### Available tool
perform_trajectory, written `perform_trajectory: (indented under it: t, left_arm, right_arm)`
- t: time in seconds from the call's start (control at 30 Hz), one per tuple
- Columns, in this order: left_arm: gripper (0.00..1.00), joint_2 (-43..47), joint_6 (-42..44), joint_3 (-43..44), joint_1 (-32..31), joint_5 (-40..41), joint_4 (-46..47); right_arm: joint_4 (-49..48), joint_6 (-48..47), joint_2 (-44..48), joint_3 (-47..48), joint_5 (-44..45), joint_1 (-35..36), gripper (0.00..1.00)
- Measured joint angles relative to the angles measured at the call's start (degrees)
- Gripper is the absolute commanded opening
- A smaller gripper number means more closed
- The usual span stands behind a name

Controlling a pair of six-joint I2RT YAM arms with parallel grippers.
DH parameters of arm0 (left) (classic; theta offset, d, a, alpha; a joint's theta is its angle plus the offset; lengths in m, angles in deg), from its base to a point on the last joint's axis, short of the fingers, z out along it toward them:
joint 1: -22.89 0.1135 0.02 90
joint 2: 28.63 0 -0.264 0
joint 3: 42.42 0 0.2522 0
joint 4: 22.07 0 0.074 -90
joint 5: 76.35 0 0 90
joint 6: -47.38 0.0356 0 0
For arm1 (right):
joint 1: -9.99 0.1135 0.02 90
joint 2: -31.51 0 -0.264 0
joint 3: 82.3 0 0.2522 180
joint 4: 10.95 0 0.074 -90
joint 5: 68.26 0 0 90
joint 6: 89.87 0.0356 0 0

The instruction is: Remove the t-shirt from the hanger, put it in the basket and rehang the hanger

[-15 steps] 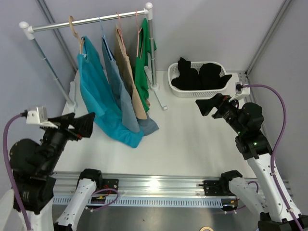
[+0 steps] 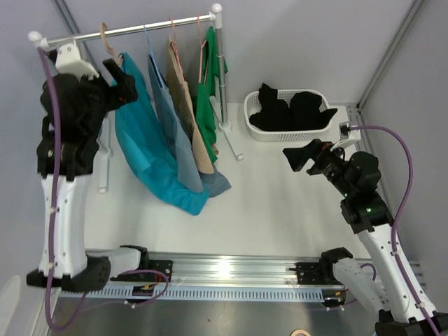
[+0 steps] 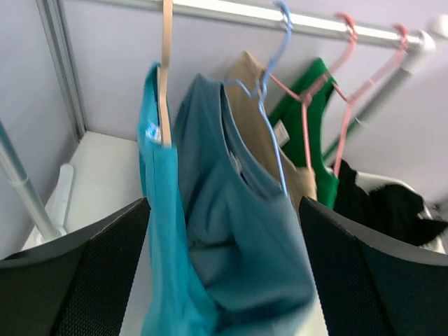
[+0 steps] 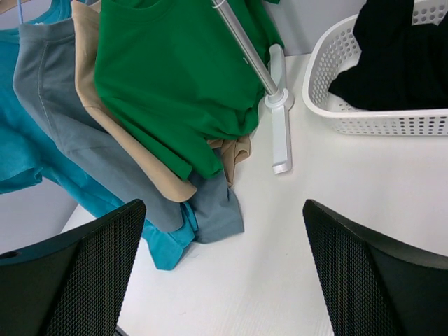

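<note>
The left gripper is raised to rail height, just beside the shoulder of the turquoise t-shirt. Its wrist view shows the two fingers spread wide with nothing held between them. That shirt hangs on a wooden hanger at the left end of the clothes rail, its hem pooling on the white table. Next along the rail hang a grey-blue t-shirt on a blue wire hanger, a tan t-shirt and a green t-shirt. The right gripper hovers over the table near a white basket of black clothes, well apart from the rail, its fingers also wide and holding nothing.
</note>
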Motion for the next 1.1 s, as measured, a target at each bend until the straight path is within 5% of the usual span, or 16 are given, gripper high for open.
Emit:
perform_trajectory:
  t: [0.33, 0.53, 1.1]
  left_arm:
    - [0.85, -23.32, 3.10, 18.60, 0.70, 8.50, 1.97]
    - [0.84, -27.52, 3.65, 22.71, 1.60, 8.66, 3.67]
    - [0.54, -40.06, 1.81, 30.45, 9.84, 2.08, 4.70]
  right_arm:
    - [0.66, -1.31, 1.79, 0.94, -0.59, 0.00, 0.99]
    - [0.87, -2.56, 1.77, 2.38, -1.16, 0.00, 1.00]
    - [1.36, -3.91, -2.25, 3.30, -1.68, 0.00, 0.99]
